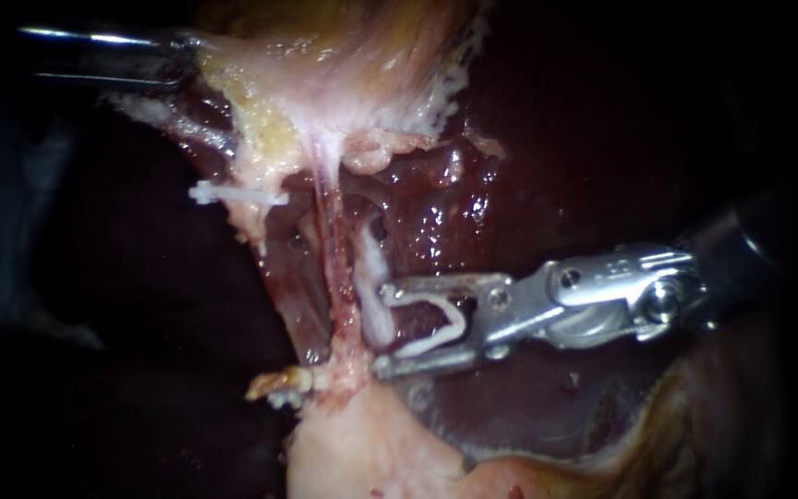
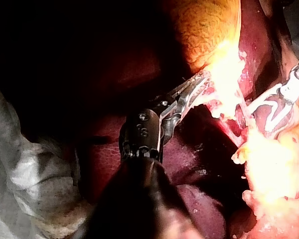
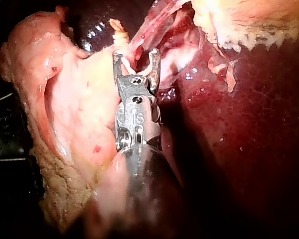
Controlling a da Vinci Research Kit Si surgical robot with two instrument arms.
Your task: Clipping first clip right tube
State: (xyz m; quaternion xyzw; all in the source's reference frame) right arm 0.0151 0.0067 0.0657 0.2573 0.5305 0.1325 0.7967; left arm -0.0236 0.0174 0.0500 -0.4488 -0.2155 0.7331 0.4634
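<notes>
Open white clip [image 1: 427,348] beside right tube [image 1: 373,277]

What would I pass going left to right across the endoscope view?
Dark left instrument → closed white plastic clip → thin red tube → pale whitish tube → shiny metal right instrument carrying an open white clip.

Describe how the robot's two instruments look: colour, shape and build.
The left instrument has a black, rounded wrist block with small round holes, followed by a slim silver metal linkage. The right instrument has a dark shaft and a bright silver hinged wrist with round pins and a screw head. It ends in two spread silver jaws.
</notes>
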